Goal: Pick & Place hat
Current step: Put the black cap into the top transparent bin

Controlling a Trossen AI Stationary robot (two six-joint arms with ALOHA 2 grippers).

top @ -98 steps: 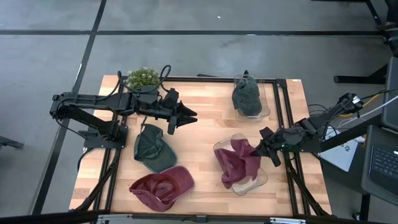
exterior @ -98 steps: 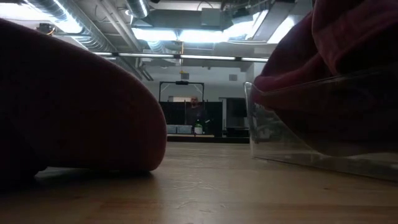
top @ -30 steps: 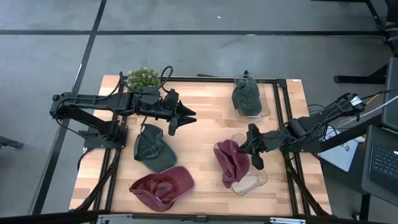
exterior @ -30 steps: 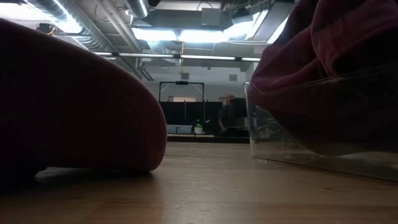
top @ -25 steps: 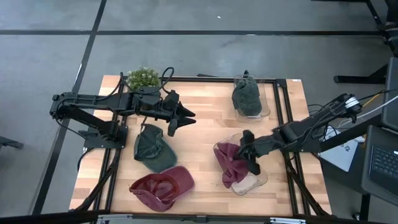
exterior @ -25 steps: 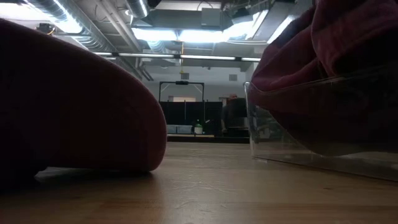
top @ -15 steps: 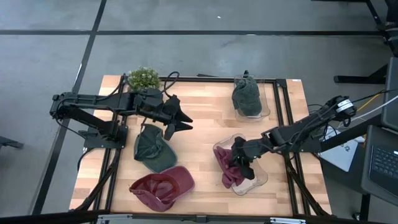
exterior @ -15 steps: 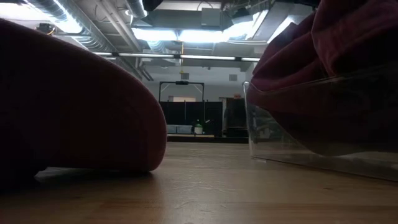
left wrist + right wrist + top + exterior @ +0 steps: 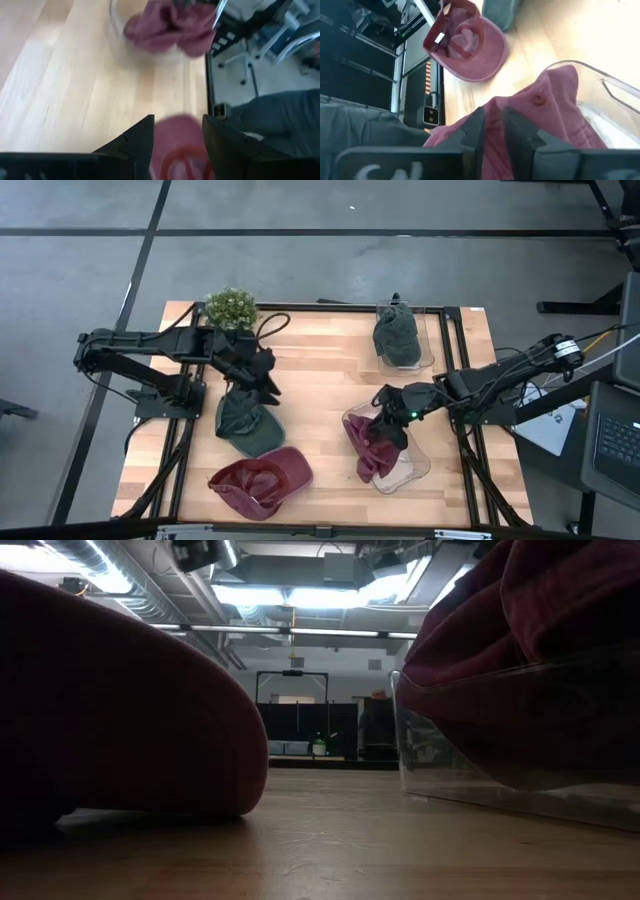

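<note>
A maroon hat (image 9: 372, 448) lies bunched in a clear container (image 9: 410, 472), with its left part draped over the rim. My right gripper (image 9: 388, 426) is over it, slightly open and opening. A second maroon hat (image 9: 262, 478) lies crown-down on the table near the near edge; the low view shows it close up (image 9: 120, 710). A green hat (image 9: 246, 422) lies flat on the table. My left gripper (image 9: 266, 383) hovers open over its far edge. In the left wrist view, its fingers (image 9: 177, 137) frame the second maroon hat (image 9: 175, 150). My right gripper has its two fingers at the maroon hat's cloth (image 9: 495, 112), coming from the table's right and slanting down. Whether there is no cloth between them, one layer or several, I cannot tell. The hat rests in the container, slack, its left part hanging over the rim.
Another green hat (image 9: 397, 338) fills a second clear container (image 9: 430, 350) at the far right. A potted plant (image 9: 230, 305) stands at the far left corner. Black rails (image 9: 455, 380) run along the table's sides. Bare wood lies in the middle (image 9: 330, 380).
My right gripper has moved toward the table's left across the container, and the maroon hat has bunched up toward the container's left side. My left gripper has dropped and drawn back toward the near left, ending over the green hat's far edge.
</note>
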